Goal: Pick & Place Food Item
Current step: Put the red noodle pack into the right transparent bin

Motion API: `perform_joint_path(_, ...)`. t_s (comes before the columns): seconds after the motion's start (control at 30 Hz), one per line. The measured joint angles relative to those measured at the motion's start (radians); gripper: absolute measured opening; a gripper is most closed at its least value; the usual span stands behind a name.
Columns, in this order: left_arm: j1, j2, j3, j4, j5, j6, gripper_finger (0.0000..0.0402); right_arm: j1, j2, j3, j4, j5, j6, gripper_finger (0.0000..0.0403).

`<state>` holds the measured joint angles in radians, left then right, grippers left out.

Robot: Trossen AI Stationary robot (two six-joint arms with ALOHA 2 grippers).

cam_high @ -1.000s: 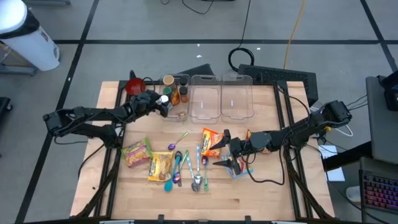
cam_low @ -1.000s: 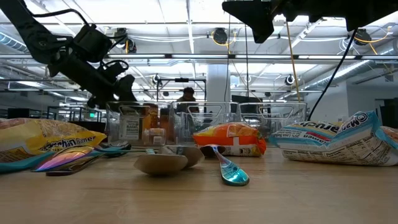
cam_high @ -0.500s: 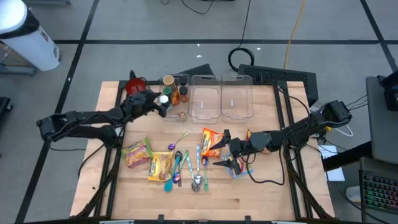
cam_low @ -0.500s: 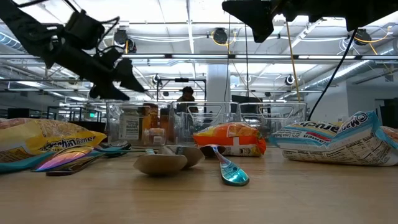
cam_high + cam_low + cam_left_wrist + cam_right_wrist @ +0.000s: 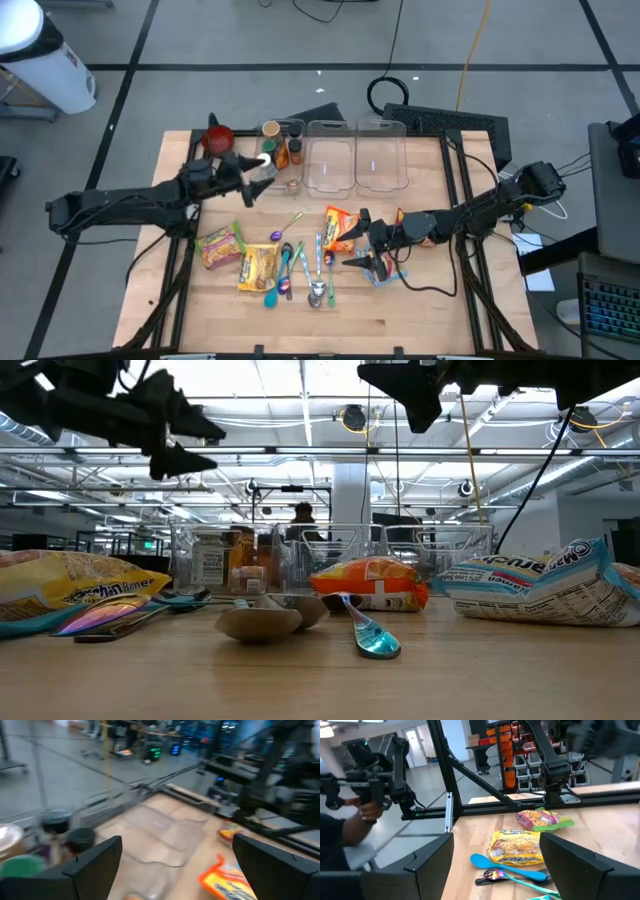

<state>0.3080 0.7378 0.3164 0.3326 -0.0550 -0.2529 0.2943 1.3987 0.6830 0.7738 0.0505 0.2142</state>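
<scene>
Five food packets lie flat on the wooden table: an orange one (image 5: 340,228), a green-and-pink one (image 5: 221,246), a yellow noodle pack (image 5: 259,266), and a blue-and-white one (image 5: 545,585) and a partly hidden orange-red one under my right arm. Spice jars (image 5: 281,150) stand in the leftmost of three clear bins (image 5: 330,155). My left gripper (image 5: 258,180) hangs open and level in the air, left of and nearer than that bin, with nothing between its fingers (image 5: 95,865). My right gripper (image 5: 352,240) stands open above the table beside the orange packet, pointing at the spoons.
Several spoons (image 5: 300,270) lie between the yellow pack and the orange packet. A red object (image 5: 217,135) sits at the table's far left corner. Black frame rails run along both sides of the table. A person's hand (image 5: 365,810) shows beyond the table's left edge.
My left gripper has drawn back from the jar bin toward the table's left and near edges, risen well above the bin's rim and tipped up to level. The jars stay in the bin. My right gripper has kept still.
</scene>
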Motion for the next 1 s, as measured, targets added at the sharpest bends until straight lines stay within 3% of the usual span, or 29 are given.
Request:
perform_joint_path(0.13,-0.070,-0.008,0.000,0.029,0.001,0.025,0.0388,0.000,0.000,0.000,0.000,0.000,0.021,0.0287)
perform_joint_path(0.37,-0.110,-0.005,0.000,0.102,0.000,0.054,0.0388,-0.010,0.001,0.000,-0.045,0.008,-0.224,0.0288)
perform_joint_path(0.53,-0.110,-0.006,0.001,0.170,0.011,0.067,0.0388,-0.026,0.001,0.000,-0.054,0.100,-0.314,0.0284)
perform_joint_path(0.73,-0.110,-0.005,0.101,-0.024,0.094,0.072,0.0388,0.002,-0.020,0.000,-0.093,0.113,-0.330,0.0283)
perform_joint_path(0.8,-0.110,-0.005,0.151,-0.128,0.107,0.111,0.0388,0.048,-0.058,0.030,-0.204,0.158,-0.389,0.0283)
perform_joint_path(0.9,-0.110,-0.005,0.206,-0.217,0.102,0.154,0.0388,0.156,-0.105,0.147,-0.556,0.435,-0.432,0.0283)
perform_joint_path(1.0,-0.110,-0.005,0.220,-0.234,0.099,0.175,0.0388,0.235,-0.107,0.293,-1.013,0.665,-0.217,0.0283)
